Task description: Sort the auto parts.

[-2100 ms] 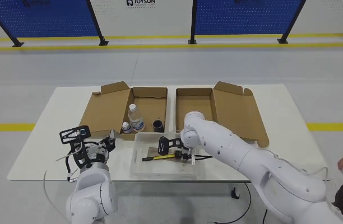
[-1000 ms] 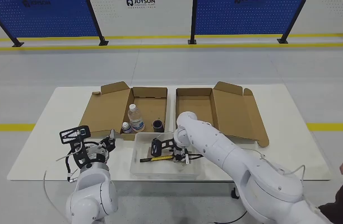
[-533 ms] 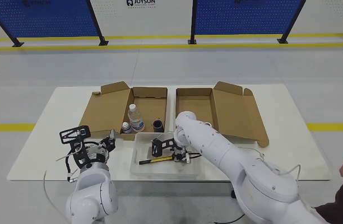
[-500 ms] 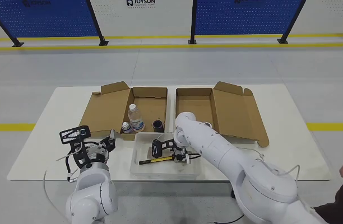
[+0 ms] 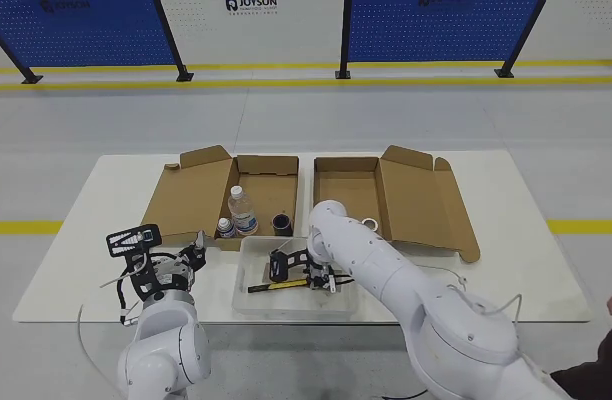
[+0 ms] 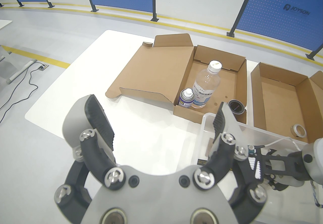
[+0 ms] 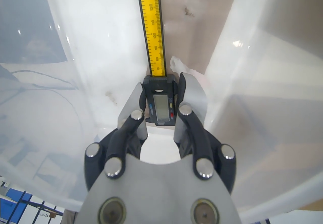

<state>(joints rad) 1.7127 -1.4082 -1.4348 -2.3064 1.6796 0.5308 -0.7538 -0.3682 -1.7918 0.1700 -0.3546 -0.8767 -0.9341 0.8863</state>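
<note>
A digital caliper (image 7: 151, 20) with a yellow scale lies in the clear plastic bin (image 5: 248, 300) at the table's front. My right gripper (image 7: 161, 83) is down inside the bin (image 7: 252, 63), shut on the caliper's black display head. In the top view, the right gripper (image 5: 311, 275) is at the right end of the caliper (image 5: 279, 285). My left gripper (image 6: 156, 114) hangs open and holds nothing, above the table left of the bin (image 6: 209, 116). The top view places the left gripper (image 5: 191, 258) near the front left.
The left cardboard box (image 5: 266, 190) holds a water bottle (image 5: 242, 210), a spray can (image 5: 226, 228) and a black round part (image 5: 282, 223). The right cardboard box (image 5: 346, 195) holds a small tape ring (image 5: 369, 224). Both boxes stand just behind the bin.
My right gripper has shifted a little to the left inside the bin, and the caliper's yellow end has moved left with it. The left arm has stayed still.
</note>
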